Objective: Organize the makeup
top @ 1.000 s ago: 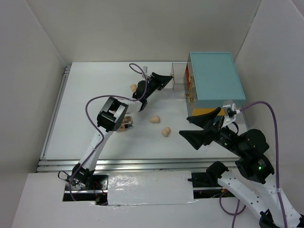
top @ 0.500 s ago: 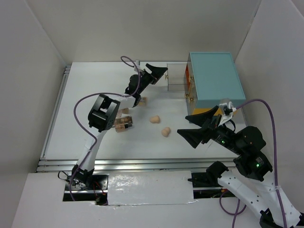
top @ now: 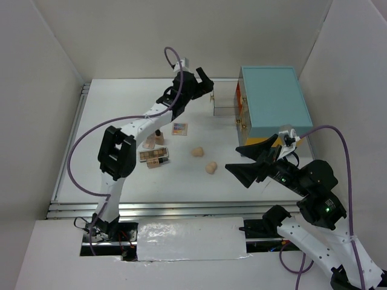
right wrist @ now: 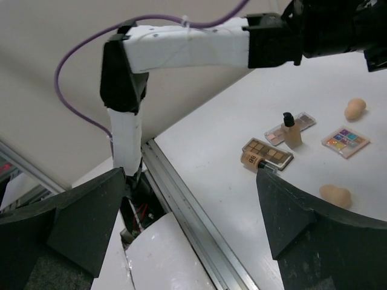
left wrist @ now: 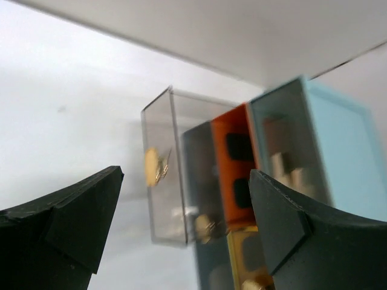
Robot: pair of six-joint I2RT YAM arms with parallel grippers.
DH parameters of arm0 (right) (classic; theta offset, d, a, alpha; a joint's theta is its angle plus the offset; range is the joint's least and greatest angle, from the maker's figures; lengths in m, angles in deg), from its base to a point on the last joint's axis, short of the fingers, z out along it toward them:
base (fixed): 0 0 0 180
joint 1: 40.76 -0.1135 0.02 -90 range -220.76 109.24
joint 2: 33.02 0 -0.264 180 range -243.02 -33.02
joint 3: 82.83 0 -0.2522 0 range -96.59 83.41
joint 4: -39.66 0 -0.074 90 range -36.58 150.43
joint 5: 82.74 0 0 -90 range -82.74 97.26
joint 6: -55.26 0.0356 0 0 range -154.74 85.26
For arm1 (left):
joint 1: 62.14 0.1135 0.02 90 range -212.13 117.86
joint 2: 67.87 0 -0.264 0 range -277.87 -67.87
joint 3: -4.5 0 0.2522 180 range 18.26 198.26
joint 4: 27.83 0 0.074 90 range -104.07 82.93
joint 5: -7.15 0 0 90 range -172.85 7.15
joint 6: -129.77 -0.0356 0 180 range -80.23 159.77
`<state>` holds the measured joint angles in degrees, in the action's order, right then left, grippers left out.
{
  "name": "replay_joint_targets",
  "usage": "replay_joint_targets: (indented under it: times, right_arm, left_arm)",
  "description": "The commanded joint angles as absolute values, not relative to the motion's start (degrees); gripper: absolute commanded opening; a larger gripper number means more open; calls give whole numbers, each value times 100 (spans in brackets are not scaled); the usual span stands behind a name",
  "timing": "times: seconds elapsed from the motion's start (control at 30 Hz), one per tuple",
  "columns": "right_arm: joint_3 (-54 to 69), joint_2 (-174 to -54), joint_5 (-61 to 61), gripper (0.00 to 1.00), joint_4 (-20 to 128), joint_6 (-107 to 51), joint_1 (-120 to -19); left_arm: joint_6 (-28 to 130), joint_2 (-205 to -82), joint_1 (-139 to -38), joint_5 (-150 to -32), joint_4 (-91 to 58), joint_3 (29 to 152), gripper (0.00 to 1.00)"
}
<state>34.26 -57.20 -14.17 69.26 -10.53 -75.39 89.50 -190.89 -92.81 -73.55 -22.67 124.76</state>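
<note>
At the far edge of the counter [top: 121,109], the left tool [top: 202,83] stands wide and empty facing the teal case's [top: 275,99] clear drawer [left wrist: 160,175], likely to fill it, while the right tool [top: 234,158] hovers wide and empty near the sponges [top: 210,167].

Overhead camera looks down on the teal case [top: 275,99]. Left wrist camera's close, facing its front. Right wrist camera faces away from it, sharing the palettes [right wrist: 268,153] with overhead.
</note>
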Motion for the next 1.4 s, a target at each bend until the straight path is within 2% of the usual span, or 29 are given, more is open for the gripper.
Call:
replay_joint_targets:
  times: [0.0, 0.1, 0.23, 0.37, 0.47, 0.8, 0.87, 1.1, 1.27, 1.3, 1.37]
  right_arm:
    - [3445, -5824, -1375, 97, 6740, -1145, -7583]
    - [3463, -5859, -1357, 97, 6722, -1145, -7583]
    - [3463, -5912, -1278, 97, 6740, -1171, -7583]
    - [3480, -5921, -1208, 97, 6722, -1180, -7591]
    - [3489, -5991, -1225, 97, 6705, -1180, -7591]
    - [3533, -6097, -1305, 97, 6626, -1162, -7583]
    - [3533, -6105, -1305, 96, 6626, -1162, -7591]
    - [3533, -6079, -1366, 97, 6591, -1154, -7591]
    - [3542, -6079, -1375, 97, 6591, -1154, -7591]
    - [3533, -6079, -1375, 96, 6591, -1154, -7591]
    - [3542, -6070, -1366, 96, 6599, -1154, -7591]
  left_arm:
    - [7949, -18706, -9764, -5530, 276, 12708, 99]
    - [7958, -18661, -9546, -5227, 953, 12812, 99]
    - [7766, -19073, -8835, -5868, 1378, 13382, 99]
    - [7300, -19785, -8490, -6254, 1616, 14453, 99]
    - [7132, -20233, -8323, -6404, 1652, 14824, 99]
    - [7096, -20778, -8024, -7028, 1203, 14772, 91]
    - [7158, -20876, -8024, -7072, 1229, 14790, 88]
    - [7395, -21298, -8033, -6791, 1598, 14992, 67]
    - [7457, -21307, -8042, -6747, 1633, 14843, 68]
    - [7474, -21298, -8042, -6756, 1625, 14782, 59]
    - [7483, -21246, -8059, -6739, 1607, 14702, 49]
